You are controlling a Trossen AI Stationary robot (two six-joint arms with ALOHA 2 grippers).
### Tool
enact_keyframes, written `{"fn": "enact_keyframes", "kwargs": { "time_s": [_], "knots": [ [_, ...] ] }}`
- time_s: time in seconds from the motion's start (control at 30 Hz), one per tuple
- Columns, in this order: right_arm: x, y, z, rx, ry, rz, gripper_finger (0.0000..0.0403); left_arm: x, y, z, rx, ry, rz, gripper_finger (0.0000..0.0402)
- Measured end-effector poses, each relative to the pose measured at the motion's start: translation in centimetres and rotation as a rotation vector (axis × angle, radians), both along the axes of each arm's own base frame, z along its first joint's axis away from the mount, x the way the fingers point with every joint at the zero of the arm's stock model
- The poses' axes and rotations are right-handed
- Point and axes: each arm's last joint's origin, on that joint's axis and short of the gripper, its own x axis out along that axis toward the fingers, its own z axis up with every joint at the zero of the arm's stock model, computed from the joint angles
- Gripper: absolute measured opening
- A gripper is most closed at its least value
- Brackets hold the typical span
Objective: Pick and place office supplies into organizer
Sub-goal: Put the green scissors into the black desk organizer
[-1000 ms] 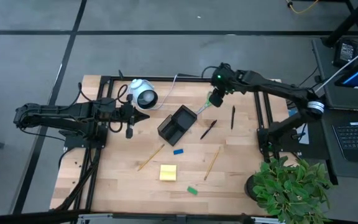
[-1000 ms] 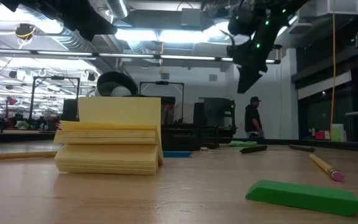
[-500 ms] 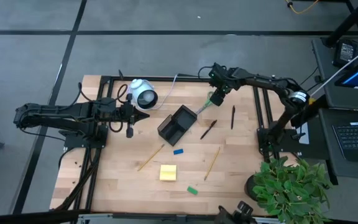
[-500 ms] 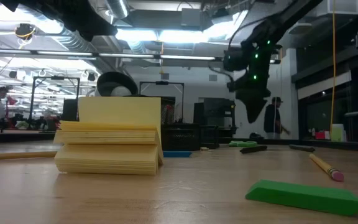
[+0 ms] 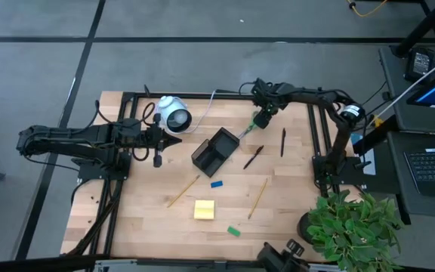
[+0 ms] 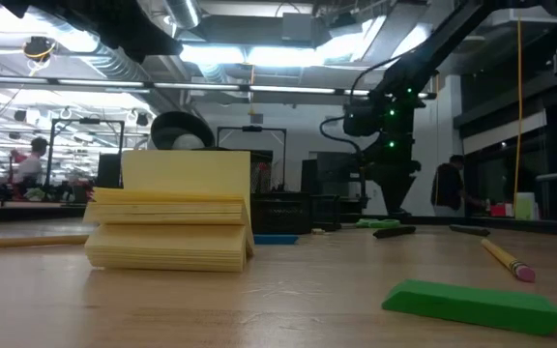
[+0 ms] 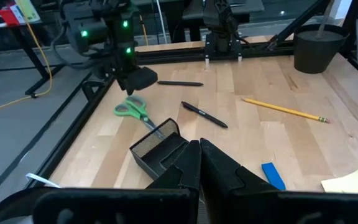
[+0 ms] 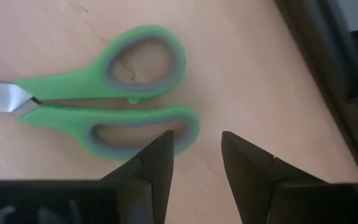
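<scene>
The green-handled scissors (image 8: 104,93) lie flat on the table just right of the black organizer (image 5: 214,149), blades pointing toward it. My right gripper (image 8: 196,140) is open and low over the handle end of the scissors (image 5: 249,128), fingers pointing down. My left gripper (image 7: 197,149) is shut and hovers left of the organizer, touching nothing. A black pen (image 5: 253,156), a second dark pen (image 5: 283,141), two pencils (image 5: 183,191) (image 5: 257,198), the yellow sticky-note pad (image 5: 205,209), the blue block (image 5: 217,183) and the green block (image 5: 234,231) lie on the table. My right gripper comes from above, pointing down. One fingertip (image 8: 160,146) stands at the outer rim of one handle loop (image 8: 185,124) and the other over bare wood beside it. I cannot tell whether it touches the scissors, which lie flat on the table.
A white round device (image 5: 174,115) with a cable sits near the far edge, left of the organizer. A black metal frame (image 5: 319,143) borders the table. A potted plant (image 5: 350,223) stands at the near right corner. Bare wood lies around the near-side items.
My right gripper has come down from well above the table toward the scissors' handles and now stands low over them, shifted slightly toward the table's left. Its arm has folded in closer to the far edge. Nothing on the table has moved.
</scene>
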Motion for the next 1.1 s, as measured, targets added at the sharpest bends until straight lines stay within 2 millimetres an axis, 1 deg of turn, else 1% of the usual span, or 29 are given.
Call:
{"fn": "enact_keyframes", "kwargs": {
  "time_s": [0.23, 0.4, 1.1],
  "knots": [
    [0.1, -0.3, -1.8, 0.036, 0.029, -0.025, 0.014, 0.0, 0.0, 0.0, 0.0, 0.0, 0.0, 0.0002],
    [0.3, -0.4, -2.4, 0.044, 0.04, -0.03, 0.014, 0.0, 0.0, 0.0, 0.0, 0.0, 0.0, 0.0002],
    [0.4, -0.6, -2.7, 0.118, -0.052, -0.073, 0.0139, 0.0, 0.0, 0.0, -0.007, -0.001, 0.003, 0.0002]
  ]
}}
